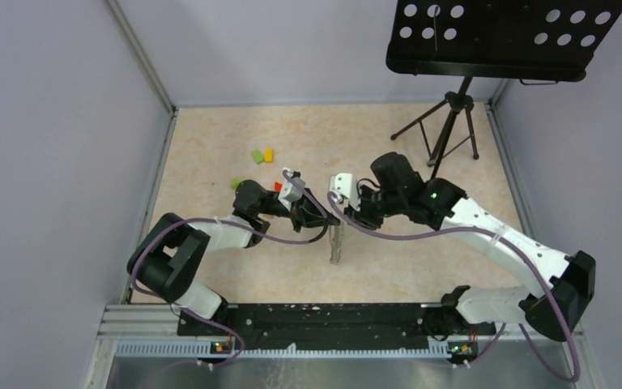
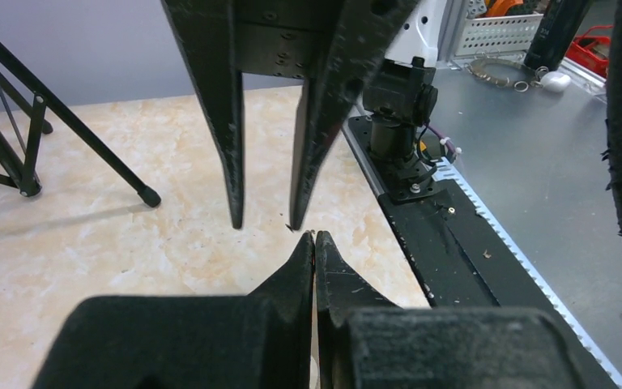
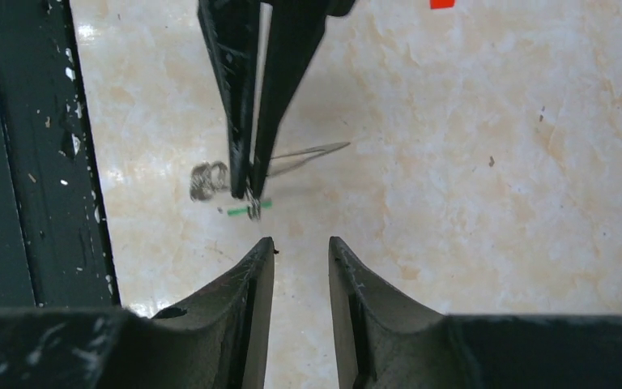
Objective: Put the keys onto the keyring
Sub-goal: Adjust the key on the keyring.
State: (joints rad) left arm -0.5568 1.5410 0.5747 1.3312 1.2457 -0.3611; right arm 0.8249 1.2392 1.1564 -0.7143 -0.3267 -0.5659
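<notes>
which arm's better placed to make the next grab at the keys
Right, probably. The right gripper is open and faces the green tag just ahead of its fingertips. The left gripper is shut, its tips right at that tag, so it would have to open first.

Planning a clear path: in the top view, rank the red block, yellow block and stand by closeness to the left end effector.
1. red block, just back-left of the left end effector.
2. yellow block, farther back, left.
3. stand, far back, right.
</notes>
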